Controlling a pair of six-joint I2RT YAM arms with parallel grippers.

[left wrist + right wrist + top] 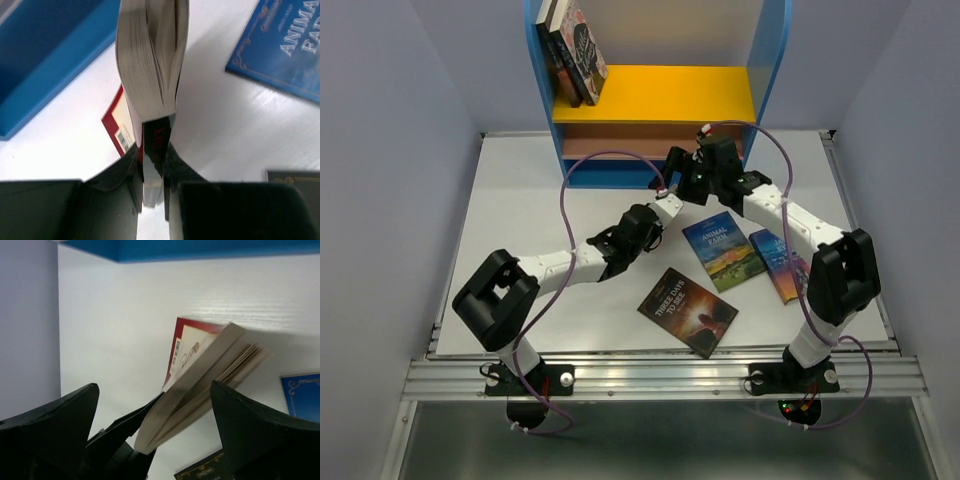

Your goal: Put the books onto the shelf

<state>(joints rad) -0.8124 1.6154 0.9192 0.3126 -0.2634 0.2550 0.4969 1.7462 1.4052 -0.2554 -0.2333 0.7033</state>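
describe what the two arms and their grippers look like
The left arm and right arm have white tubular links and bulky black joint housings. A purple cable loops along each. The left gripper and right gripper are matte black with wedge-shaped fingers.

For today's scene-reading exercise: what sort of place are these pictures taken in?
Probably a robotics lab test cell, not a real library: two arms bolted to a metal rail, a white table boxed in by plain walls, and a small shelf with books as props.

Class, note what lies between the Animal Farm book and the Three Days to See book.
Only bare table separates the Animal Farm book from the Three Days to See book, as the top view shows.
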